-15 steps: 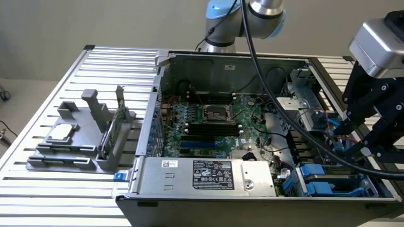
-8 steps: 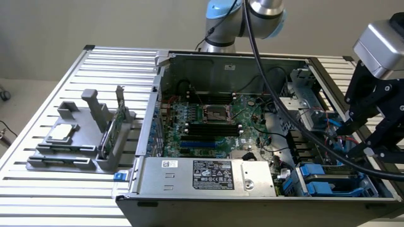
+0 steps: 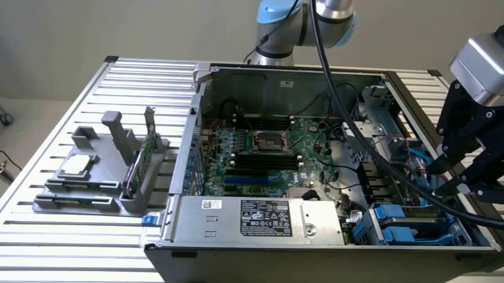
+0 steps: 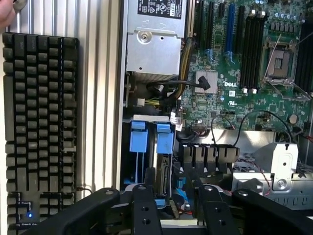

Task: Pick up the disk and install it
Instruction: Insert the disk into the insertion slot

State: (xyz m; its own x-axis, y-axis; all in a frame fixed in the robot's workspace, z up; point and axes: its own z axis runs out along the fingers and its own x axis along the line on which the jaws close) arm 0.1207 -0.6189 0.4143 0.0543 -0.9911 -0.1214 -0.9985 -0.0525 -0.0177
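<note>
The disk (image 3: 403, 223) sits in the drive bay at the front corner of the open computer case (image 3: 236, 79), on the exterior view's right, its bright blue rails showing. In the wrist view the disk's blue rails (image 4: 165, 142) lie just beyond my black fingers (image 4: 146, 210). My gripper (image 3: 455, 180) hangs above the case's wall on the exterior view's right, a little above and behind the bay. The gripper (image 4: 178, 215) is open, its jaws partly apart and touching nothing.
A silver power supply (image 3: 260, 218) lies beside the bay, with the green motherboard (image 3: 268, 147) behind it. Black cables (image 3: 354, 141) cross the case. A grey holder (image 3: 94, 188) with a small chip and a green card stands at the exterior view's left. A black keyboard (image 4: 39, 127) lies beside the case.
</note>
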